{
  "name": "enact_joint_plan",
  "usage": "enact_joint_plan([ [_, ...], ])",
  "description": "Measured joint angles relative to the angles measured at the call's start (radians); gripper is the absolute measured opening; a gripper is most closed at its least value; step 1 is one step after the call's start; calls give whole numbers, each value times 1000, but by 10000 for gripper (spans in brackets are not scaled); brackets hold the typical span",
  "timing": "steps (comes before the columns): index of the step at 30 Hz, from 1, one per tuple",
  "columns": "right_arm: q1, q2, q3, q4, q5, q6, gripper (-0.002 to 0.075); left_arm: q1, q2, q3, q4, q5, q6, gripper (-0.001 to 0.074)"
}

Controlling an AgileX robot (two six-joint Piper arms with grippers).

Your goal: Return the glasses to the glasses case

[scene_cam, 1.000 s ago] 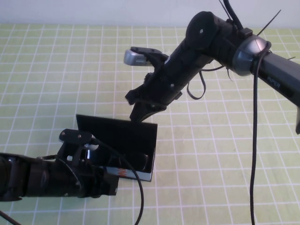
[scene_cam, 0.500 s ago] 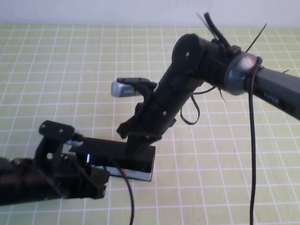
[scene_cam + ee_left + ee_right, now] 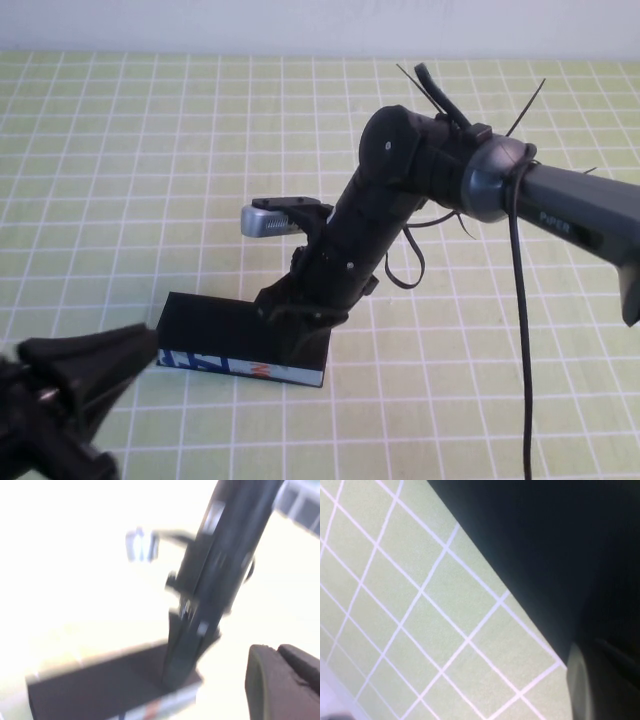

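Observation:
The glasses case (image 3: 215, 322) lies closed on the green checked cloth, lid flat, its white printed side facing me. The glasses are hidden from view. My right gripper (image 3: 298, 335) points down with its tips pressed together on the right part of the lid. The left wrist view shows it as a narrow tip (image 3: 172, 677) on the case (image 3: 100, 690). The right wrist view shows the black lid (image 3: 545, 545) close up. My left gripper (image 3: 148, 342) is shut and empty, high at the front left, just off the case's left end.
The green cloth with a white grid (image 3: 150, 150) covers the table. The right arm (image 3: 560, 205) reaches in from the right with a hanging cable (image 3: 520, 330). A silver camera block (image 3: 268, 220) sits on its wrist above the case.
The lid, upright a second ago, has come down flat under the right gripper. My left gripper has drawn back from the case toward the front left.

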Motion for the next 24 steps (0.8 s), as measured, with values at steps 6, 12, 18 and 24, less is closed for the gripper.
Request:
enact_joint_plan([
  [6, 0, -20, 2, -5, 0, -2, -11, 0, -233, 24, 7, -71, 0, -2],
  [12, 0, -193, 44, -43, -2, 3, -11, 0, -458, 123, 5, -325, 0, -2],
  [18, 0, -507, 247, -118, -54, 105, -11, 0, -614, 251, -5, -441, 0, -2],
  [24, 0, -895, 514, -201, -176, 238, -11, 0, -641, 340, -10, -434, 2, -2],
])
